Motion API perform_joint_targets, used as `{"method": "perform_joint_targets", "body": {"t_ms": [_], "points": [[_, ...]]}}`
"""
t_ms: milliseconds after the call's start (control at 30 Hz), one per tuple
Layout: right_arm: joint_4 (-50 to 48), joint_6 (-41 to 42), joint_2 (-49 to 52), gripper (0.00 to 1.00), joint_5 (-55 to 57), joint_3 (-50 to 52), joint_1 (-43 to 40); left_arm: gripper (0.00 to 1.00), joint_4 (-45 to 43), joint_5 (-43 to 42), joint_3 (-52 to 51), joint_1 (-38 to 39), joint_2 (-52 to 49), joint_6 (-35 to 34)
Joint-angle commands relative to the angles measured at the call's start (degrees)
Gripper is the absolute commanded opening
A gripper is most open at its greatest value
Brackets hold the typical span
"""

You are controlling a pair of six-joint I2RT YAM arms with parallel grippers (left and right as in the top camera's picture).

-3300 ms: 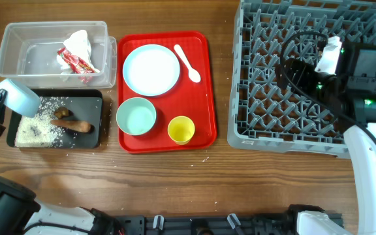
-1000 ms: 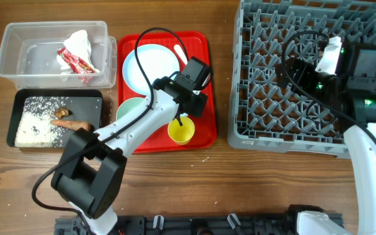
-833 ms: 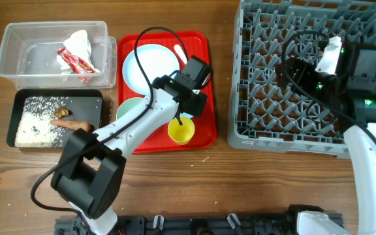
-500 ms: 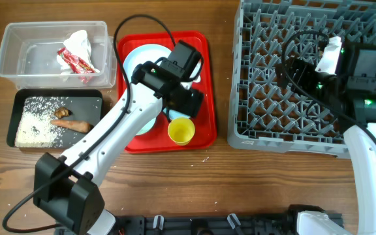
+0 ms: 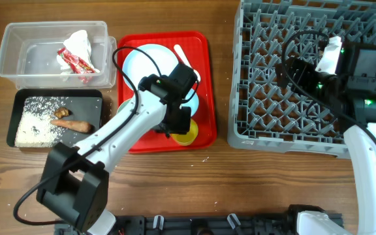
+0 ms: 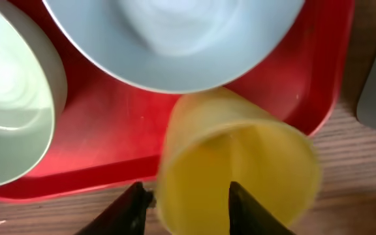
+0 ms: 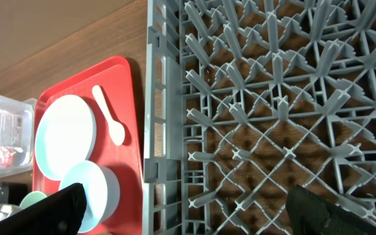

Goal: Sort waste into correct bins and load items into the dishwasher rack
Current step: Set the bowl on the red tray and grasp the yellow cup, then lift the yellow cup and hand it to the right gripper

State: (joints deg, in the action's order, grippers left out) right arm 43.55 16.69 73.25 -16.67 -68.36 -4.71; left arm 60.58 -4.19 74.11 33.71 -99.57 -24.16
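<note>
My left gripper (image 5: pixel 181 125) is low over the front right of the flat red tray (image 5: pixel 201 46), open, its fingers (image 6: pixel 191 209) straddling the rim of the small yellow cup (image 5: pixel 188 136), one outside and one inside (image 6: pixel 240 163). A pale blue plate (image 5: pixel 145 62) and a white spoon (image 5: pixel 183 55) lie behind it. One blue-green bowl (image 5: pixel 123 111) is partly under my arm and shows at the left of the wrist view (image 6: pixel 5 98). A second bowl (image 5: pixel 192 103) sits by the plate. My right gripper (image 5: pixel 292 68) hangs open and empty (image 7: pixel 188 212) over the grey dishwasher rack (image 5: pixel 253 130).
The clear tub (image 5: pixel 18 29) at the back left holds the red-and-white wrapper with white paper (image 5: pixel 77 53). The black tray (image 5: pixel 77 96) in front of it holds rice (image 5: pixel 34 127) and the brown sausage scrap (image 5: pixel 70 124). The rack's near wall (image 7: pixel 168 98) borders the red tray.
My left arm came from the black tray to the red tray, then from over the pale blue bowl forward and down onto the yellow cup. The right arm has not moved.
</note>
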Motion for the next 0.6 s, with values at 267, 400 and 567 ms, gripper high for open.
{"method": "perform_joint_targets", "body": {"t_ms": [267,400,567], "points": [[0.1,0.9,0.5,1.00,0.2,-0.5,0.0,0.04,-6.6,0.6,-4.9,-0.4,-0.6,-3.0],[-0.2,-0.4,0.5,1.00,-5.9,-0.5,0.0,0.04,-5.7,-13.0,3.1,-5.4,0.8,-1.5],[-5.5,-7.9,0.5,1.00,-26.8,-0.5,0.0,0.04,-14.9,-48.6,9.0,-17.5,2.8,1.5]]}}
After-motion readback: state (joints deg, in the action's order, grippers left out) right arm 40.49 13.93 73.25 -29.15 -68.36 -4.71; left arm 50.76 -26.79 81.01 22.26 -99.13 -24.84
